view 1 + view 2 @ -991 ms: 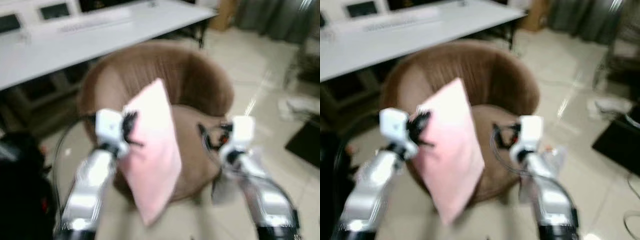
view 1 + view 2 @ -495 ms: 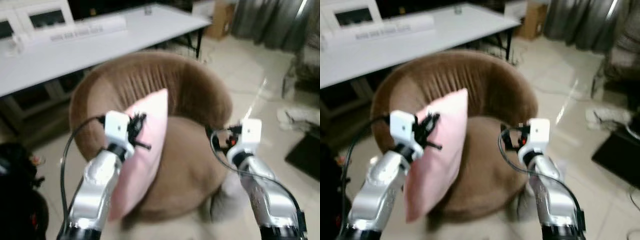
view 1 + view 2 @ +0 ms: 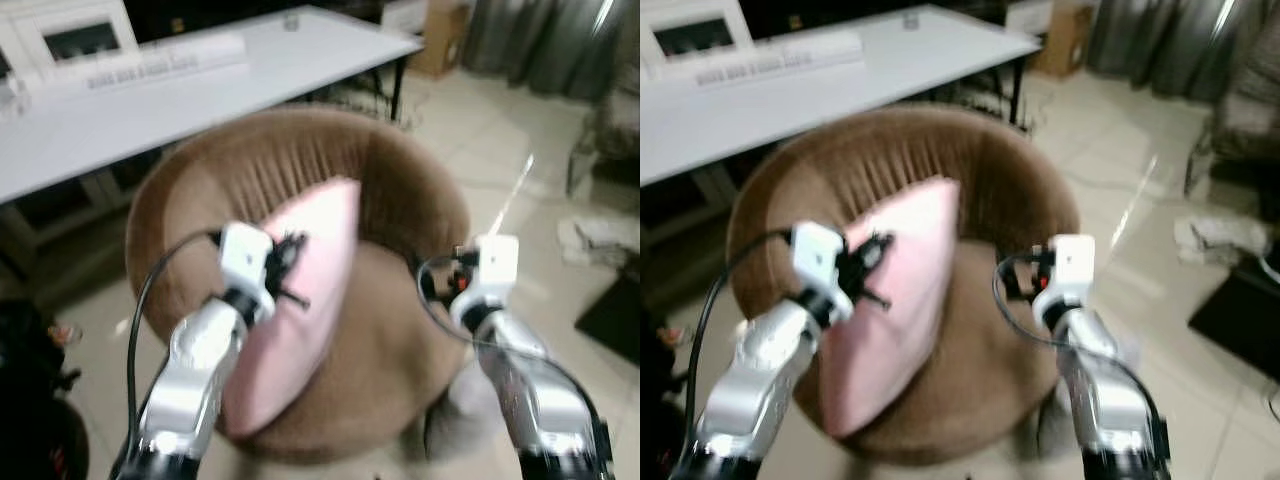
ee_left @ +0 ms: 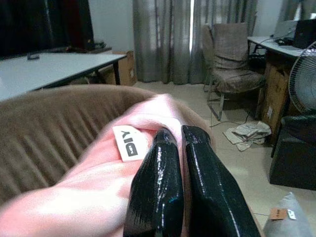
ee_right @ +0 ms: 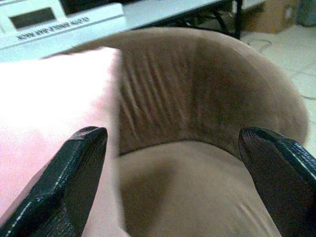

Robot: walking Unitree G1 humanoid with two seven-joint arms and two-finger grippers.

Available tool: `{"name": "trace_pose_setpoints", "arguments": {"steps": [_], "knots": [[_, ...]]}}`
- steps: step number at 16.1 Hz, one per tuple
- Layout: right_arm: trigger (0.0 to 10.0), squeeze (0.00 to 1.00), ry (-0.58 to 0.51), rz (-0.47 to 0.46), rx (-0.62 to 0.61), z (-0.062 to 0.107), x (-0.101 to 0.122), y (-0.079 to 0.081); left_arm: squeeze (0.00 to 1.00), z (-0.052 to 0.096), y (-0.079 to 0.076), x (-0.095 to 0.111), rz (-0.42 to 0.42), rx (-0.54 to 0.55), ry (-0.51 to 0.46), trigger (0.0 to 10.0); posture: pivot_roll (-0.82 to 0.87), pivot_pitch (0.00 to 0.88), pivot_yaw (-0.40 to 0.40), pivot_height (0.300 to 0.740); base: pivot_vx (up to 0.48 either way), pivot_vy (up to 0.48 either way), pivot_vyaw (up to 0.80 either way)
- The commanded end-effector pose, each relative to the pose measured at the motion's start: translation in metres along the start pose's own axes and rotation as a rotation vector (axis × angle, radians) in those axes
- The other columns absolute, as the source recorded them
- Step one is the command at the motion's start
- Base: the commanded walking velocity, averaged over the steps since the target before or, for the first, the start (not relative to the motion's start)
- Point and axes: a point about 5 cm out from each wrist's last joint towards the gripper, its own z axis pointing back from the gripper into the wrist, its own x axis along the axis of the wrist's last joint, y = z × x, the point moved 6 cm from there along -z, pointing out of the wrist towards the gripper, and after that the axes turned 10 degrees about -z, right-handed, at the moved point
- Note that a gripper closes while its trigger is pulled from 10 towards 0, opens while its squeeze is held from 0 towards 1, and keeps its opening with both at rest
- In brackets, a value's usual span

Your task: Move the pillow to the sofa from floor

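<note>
Behind the round brown sofa [image 3: 400,200] I see a long white bench [image 3: 200,85]; a black block [image 3: 612,290] and a pale bundle [image 3: 595,235] lie on the tiled floor [image 3: 480,140] to my right. The pillow [image 3: 300,300] is pink, soft and creased, with a small white tag [image 4: 129,143], and hangs tilted from my left gripper over the sofa seat. My left gripper [image 4: 180,140] is pressed together, pinching the pillow's edge. My right gripper [image 5: 173,173] hangs spread wide over the seat, just beside the pillow.
</note>
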Motion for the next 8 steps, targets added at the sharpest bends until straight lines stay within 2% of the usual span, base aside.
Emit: {"name": "trace_pose_setpoints", "arguments": {"steps": [1,4,6,8], "knots": [[10.0,0.00,0.001,-0.007,0.036,-0.002,-0.001,0.011,0.00,-0.001,0.004,0.009,-0.029,-0.017,-0.042,10.0,0.06,0.000,0.024,0.740,0.000,0.000,0.00],[10.0,0.00,-0.010,-0.006,0.046,0.001,0.002,0.012,0.00,-0.008,-0.001,0.021,-0.057,-0.101,-0.104,10.0,0.06,0.000,0.018,0.740,0.000,0.000,0.00],[10.0,0.00,-0.012,0.006,0.060,0.002,0.004,0.013,0.00,-0.017,-0.013,0.035,-0.040,-0.246,-0.158,10.0,0.05,0.000,0.017,0.740,0.000,0.000,0.00],[10.0,0.00,-0.013,0.022,0.077,0.005,0.006,0.013,0.00,-0.028,-0.017,0.029,-0.065,-0.295,-0.151,10.0,0.03,0.000,0.014,0.740,0.000,0.000,0.00]]}}
